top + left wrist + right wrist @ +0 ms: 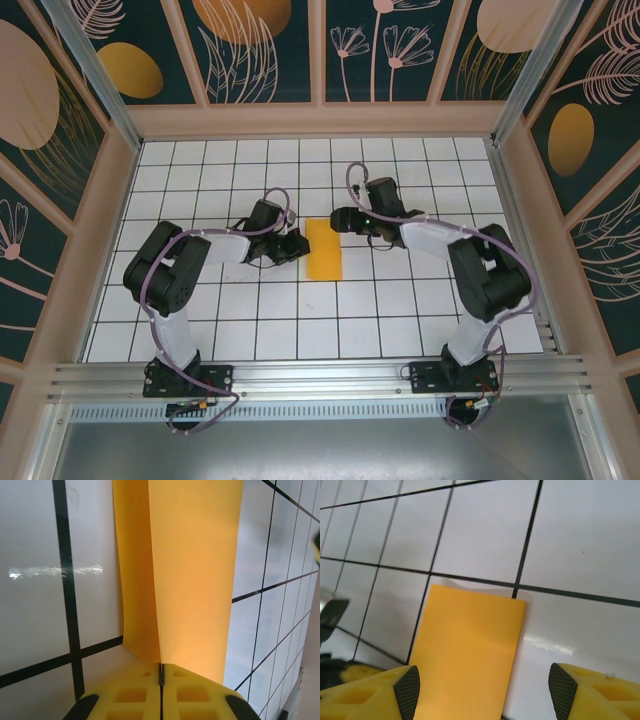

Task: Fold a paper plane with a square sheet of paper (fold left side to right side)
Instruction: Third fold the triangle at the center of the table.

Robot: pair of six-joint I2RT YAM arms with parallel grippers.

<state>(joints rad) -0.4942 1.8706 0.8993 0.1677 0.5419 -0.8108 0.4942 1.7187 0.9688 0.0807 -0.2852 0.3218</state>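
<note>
The square sheet of paper (323, 250) lies folded in half on the white grid table (400, 320), a narrow bright orange rectangle with its long side running away from me. My left gripper (297, 248) sits low at the sheet's left edge. In the left wrist view its yellow fingers (130, 697) are pressed together, with the paper (195, 570) running into the seam between them, one layer lifted beside it. My right gripper (345, 219) hovers at the sheet's far right corner. It (485, 692) stands open, and the paper (470, 650) lies flat beneath the gap.
Wooden walls with a dark leaf pattern (270, 50) close in the table on three sides. An aluminium rail (320, 378) runs along the near edge, where both arm bases are bolted.
</note>
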